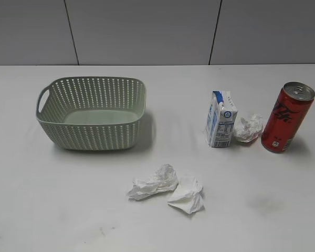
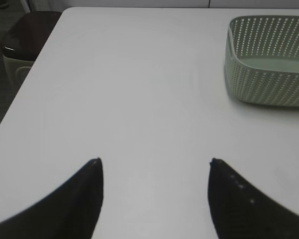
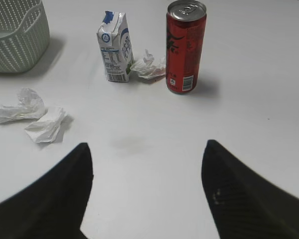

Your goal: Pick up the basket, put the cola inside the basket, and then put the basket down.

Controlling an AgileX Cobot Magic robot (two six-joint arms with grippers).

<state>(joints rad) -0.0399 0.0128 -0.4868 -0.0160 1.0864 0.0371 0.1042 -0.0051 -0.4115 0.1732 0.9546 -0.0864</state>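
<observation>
The pale sage-green basket stands empty on the white table at the left; it also shows in the left wrist view at the upper right and in the right wrist view at the upper left. The cola, a tall red can with a silver top, stands upright at the right; in the right wrist view it is ahead of the jaws. My left gripper is open and empty over bare table, left of the basket. My right gripper is open and empty, short of the can. Neither gripper shows in the exterior view.
A white-and-blue small carton stands left of the cola, with a crumpled tissue between them. Two crumpled tissues lie at the front middle. A dark bin stands off the table's left edge.
</observation>
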